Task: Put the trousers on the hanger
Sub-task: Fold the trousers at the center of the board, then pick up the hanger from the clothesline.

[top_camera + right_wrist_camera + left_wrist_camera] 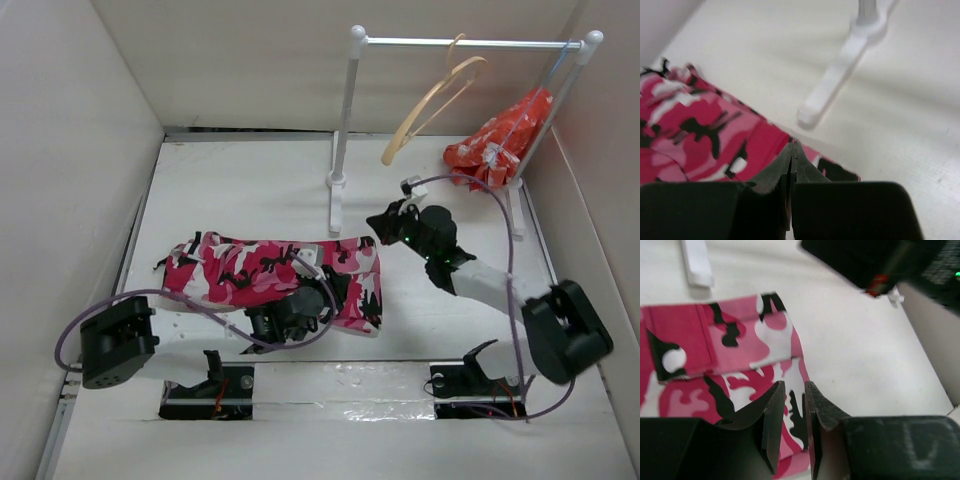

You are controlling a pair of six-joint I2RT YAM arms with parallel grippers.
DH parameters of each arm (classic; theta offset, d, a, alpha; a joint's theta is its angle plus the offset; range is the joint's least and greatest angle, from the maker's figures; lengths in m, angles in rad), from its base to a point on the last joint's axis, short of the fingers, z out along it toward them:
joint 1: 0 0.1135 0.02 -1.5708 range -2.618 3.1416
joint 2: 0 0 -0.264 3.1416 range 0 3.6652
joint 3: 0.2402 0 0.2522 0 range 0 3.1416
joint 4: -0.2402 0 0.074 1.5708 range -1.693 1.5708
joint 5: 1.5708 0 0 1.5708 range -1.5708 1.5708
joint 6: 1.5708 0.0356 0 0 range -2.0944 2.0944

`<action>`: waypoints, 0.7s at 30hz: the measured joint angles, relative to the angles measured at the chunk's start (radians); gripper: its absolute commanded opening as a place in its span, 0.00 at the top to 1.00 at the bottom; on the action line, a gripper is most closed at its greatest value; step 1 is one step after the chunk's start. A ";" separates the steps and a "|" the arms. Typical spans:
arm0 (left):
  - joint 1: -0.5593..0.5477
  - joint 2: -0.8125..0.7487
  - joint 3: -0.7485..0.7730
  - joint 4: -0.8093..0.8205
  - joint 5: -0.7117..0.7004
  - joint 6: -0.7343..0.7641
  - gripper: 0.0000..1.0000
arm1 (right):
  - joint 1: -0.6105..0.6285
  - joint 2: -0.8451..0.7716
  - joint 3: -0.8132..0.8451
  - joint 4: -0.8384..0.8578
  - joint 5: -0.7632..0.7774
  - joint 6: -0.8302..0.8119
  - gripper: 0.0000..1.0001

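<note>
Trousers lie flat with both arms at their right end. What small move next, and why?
Probably widen the left gripper and lower it onto the trousers' edge. Its jaws stand barely apart above the fabric, gripping nothing; the right gripper is shut at the far corner, and the hanger hangs on the rail.

The trousers (270, 275) lie on the table (240, 190), before the rack (345, 110) bearing the hanger (400, 135).

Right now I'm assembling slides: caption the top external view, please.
Camouflage trousers lie on the table, left gripper over them, right gripper at their far corner; wooden hanger hangs on the rack.
</note>
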 measured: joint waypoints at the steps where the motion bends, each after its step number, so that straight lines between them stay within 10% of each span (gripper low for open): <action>1: 0.019 -0.027 0.000 -0.008 0.003 0.015 0.79 | 0.003 -0.063 0.021 -0.045 0.014 -0.018 0.96; 9: 0.135 -0.169 0.047 -0.029 0.077 0.158 0.79 | 0.003 -0.384 0.288 -0.241 0.192 -0.152 0.23; 13: 0.164 -0.170 0.061 -0.074 0.079 0.206 0.82 | -0.117 -0.308 0.438 -0.288 0.190 -0.174 0.15; 15: 0.180 -0.171 0.061 -0.100 0.081 0.215 1.00 | -0.167 -0.218 0.525 -0.311 0.172 -0.175 0.15; 21: 0.206 -0.219 0.023 -0.102 0.118 0.230 1.00 | -0.249 0.003 0.693 -0.383 0.067 -0.154 0.18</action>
